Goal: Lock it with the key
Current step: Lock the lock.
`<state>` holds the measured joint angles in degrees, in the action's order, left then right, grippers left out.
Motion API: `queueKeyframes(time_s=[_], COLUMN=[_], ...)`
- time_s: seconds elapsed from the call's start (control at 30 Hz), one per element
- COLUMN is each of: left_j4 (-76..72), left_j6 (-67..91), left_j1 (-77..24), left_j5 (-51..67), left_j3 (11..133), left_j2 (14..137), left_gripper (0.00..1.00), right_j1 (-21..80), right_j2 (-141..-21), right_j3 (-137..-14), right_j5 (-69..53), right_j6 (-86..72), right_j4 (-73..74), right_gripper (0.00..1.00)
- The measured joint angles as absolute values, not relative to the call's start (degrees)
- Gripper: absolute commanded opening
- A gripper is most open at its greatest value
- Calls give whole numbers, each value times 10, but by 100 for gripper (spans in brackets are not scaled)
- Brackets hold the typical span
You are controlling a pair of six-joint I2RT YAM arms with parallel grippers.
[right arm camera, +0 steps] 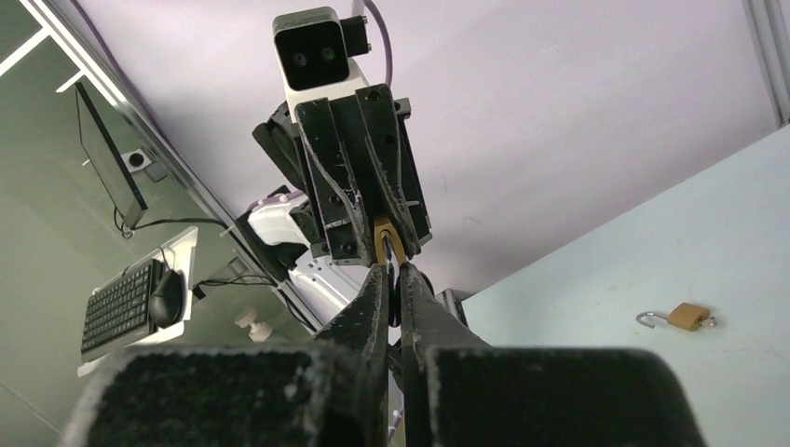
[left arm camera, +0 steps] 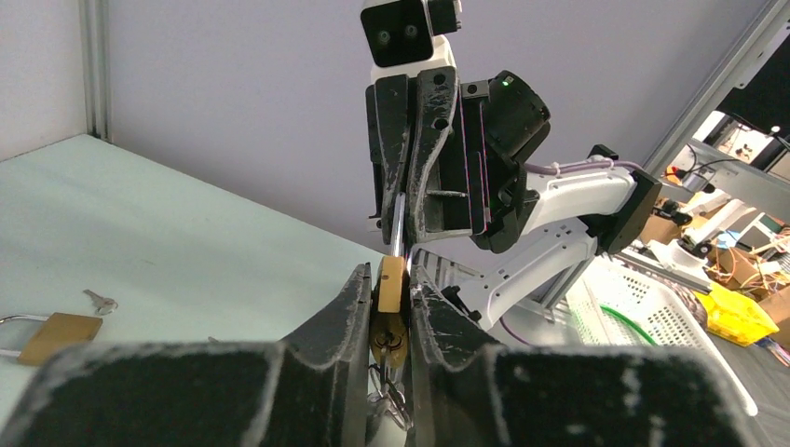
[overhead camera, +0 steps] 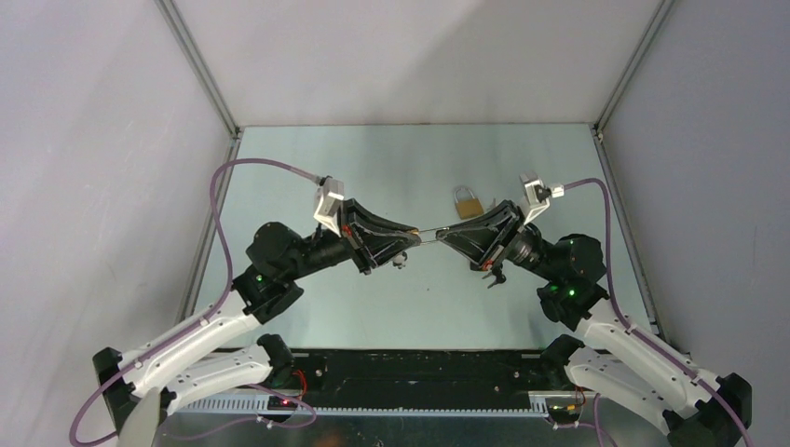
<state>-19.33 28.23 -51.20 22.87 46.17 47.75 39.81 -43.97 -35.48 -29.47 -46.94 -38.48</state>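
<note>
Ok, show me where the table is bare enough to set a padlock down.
Bare table lies far left, between the left wall and the spare padlock, and along the near side, between the left arm and the right arm. It is crowded mid-table, where the left gripper holds a padlock and the right gripper clamps its shackle.

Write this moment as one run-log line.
left gripper: shut on padlock | right gripper: shut on thin metal part | second padlock: on table
</note>
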Motion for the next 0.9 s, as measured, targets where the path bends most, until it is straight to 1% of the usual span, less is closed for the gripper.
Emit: queueKeyframes(time_s=[0.2, 0.53, 0.9], left_j4=[-211, -211, -185], left_j6=[288, 295, 294], left_j1=[-504, -502, -502], left_j5=[257, 319, 333], left_j3=[462, 465, 465], left_j2=[496, 513, 505], left_gripper=[0, 0, 0], right_j1=[407, 466, 483], right_j2=[-449, -456, -455], right_j3=[-355, -369, -375], right_j5=[-280, -205, -212], right_j6=[-461, -368, -303], right_j4=[-394, -400, -380], right_gripper=[0, 0, 0])
